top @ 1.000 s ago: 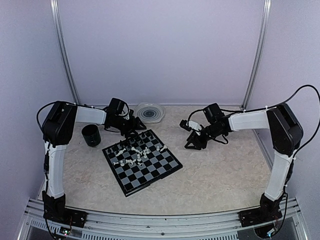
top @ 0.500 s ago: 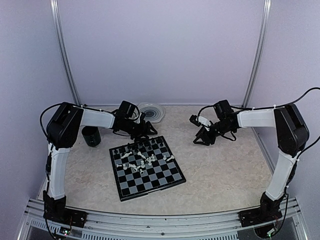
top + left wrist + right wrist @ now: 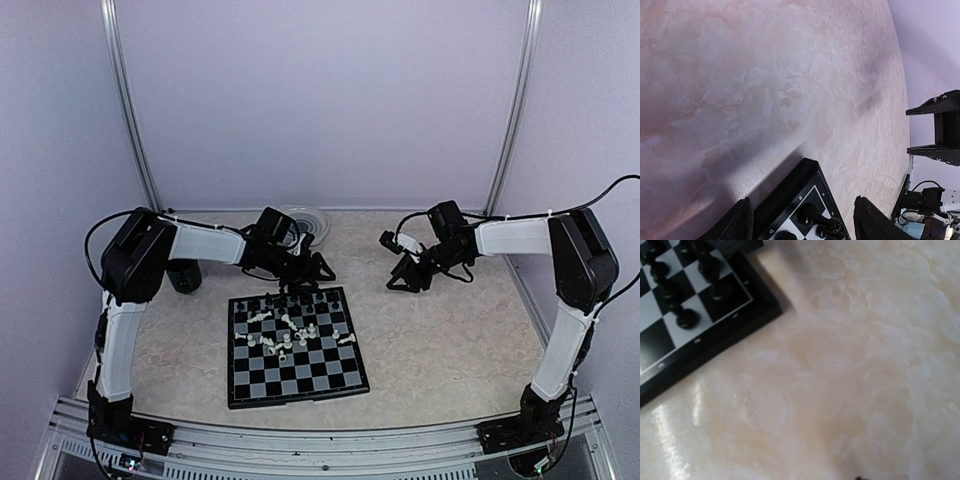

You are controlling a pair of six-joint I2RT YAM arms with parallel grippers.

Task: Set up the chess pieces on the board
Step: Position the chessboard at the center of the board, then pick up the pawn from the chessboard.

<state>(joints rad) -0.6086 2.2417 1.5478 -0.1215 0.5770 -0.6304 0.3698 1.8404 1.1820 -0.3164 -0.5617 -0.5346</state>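
Observation:
The board (image 3: pixel 296 372) lies square to the table's near edge. Cream chess pieces (image 3: pixel 291 331) are scattered, some tipped over, across its middle, and black ones (image 3: pixel 290 301) crowd its far rows. My left gripper (image 3: pixel 316 271) is low at the board's far edge and part shut, gripping the board's corner. In the left wrist view its fingers (image 3: pixel 742 221) straddle a corner of the board (image 3: pixel 801 184), where black pieces (image 3: pixel 812 215) stand. My right gripper (image 3: pixel 402 277) hovers right of the board. Its fingers (image 3: pixel 935 106) stand apart with nothing between. The right wrist view shows the board's corner (image 3: pixel 757 307), black pieces (image 3: pixel 685 317) and bare table.
A black cup (image 3: pixel 183 275) stands left of the board behind the left arm. A round clear ridged plate (image 3: pixel 308 220) sits at the back, partly hidden by the left wrist. Purple walls close in the table on three sides.
The board has turned from a diamond to square and slid toward the near edge. My left gripper moved right and nearer with its corner, turning the board. The right gripper drew back right, then stayed still.

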